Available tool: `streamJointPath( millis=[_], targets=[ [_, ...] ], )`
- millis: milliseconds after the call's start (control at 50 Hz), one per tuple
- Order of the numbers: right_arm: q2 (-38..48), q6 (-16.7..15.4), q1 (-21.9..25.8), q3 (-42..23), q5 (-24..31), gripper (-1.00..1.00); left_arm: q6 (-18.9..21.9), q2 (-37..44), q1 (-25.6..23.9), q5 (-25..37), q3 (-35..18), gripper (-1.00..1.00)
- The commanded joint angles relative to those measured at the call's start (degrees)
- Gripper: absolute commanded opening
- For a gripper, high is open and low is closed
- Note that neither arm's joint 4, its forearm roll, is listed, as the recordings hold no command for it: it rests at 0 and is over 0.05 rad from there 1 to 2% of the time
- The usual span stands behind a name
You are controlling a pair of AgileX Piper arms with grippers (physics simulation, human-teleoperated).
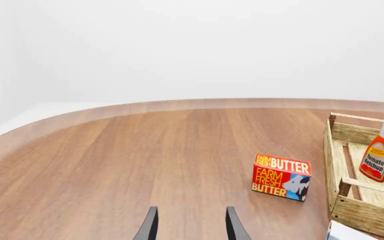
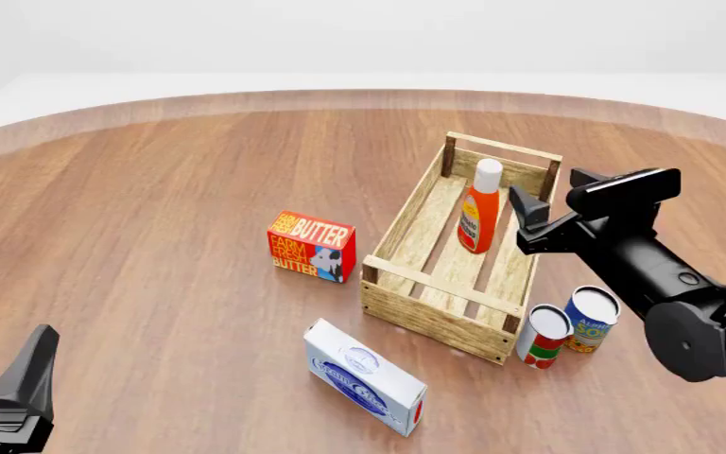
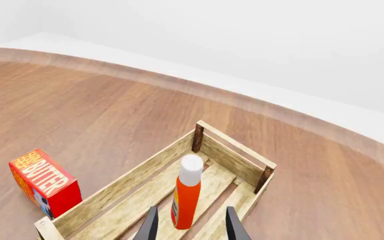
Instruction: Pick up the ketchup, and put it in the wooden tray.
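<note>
From my seat at the controls, the ketchup (image 2: 478, 210) stands upright inside the wooden tray (image 2: 404, 244), white cap up, toward the tray's far end on the slatted bottom. I can see it in all three views, and nothing is gripping it. The tray sits right of the counter's (image 2: 148, 189) middle, its long sides running toward the far edge.

My right gripper (image 2: 524, 216) hangs just beside the bottle, over the tray's right side, and its jaws stand apart. In the right wrist view the two dark fingers (image 3: 150, 226) frame the lower part of the bottle, but I cannot tell whether they reach it; in the front view the gripper looks clear of it.

My left gripper (image 1: 190, 225) is low near the counter's near left corner, well apart from everything. In its wrist view the jaws are parted with only bare wood between them.

The butter box (image 2: 311, 247) stands on the counter to the left of the tray, near but not touching it. A white-and-blue flat box (image 2: 365, 376) lies closer to the near edge, just off the tray's near left corner. Two cans stand side by side at the tray's near right corner: a red-and-white can (image 2: 543, 336) next to the tray and a blue can (image 2: 589, 320) beyond it to the right.
</note>
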Motion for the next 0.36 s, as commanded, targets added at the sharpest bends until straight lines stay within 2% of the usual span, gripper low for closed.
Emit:
streamJointPath(
  millis=[20,200,360],
  targets=[
    [-8.82,0.04,-0.16,7.35,1.97,1.00,0.00,0.00,0.00,0.00,0.00,1.00],
    [-18.49,0.82,-1.13,13.68,5.47,1.00,0.00,0.00,0.00,0.00,0.00,1.00],
    [-29.47,1.11,-2.09,18.74,11.62,1.00,0.00,0.00,0.00,0.00,0.00,1.00]
  ],
)
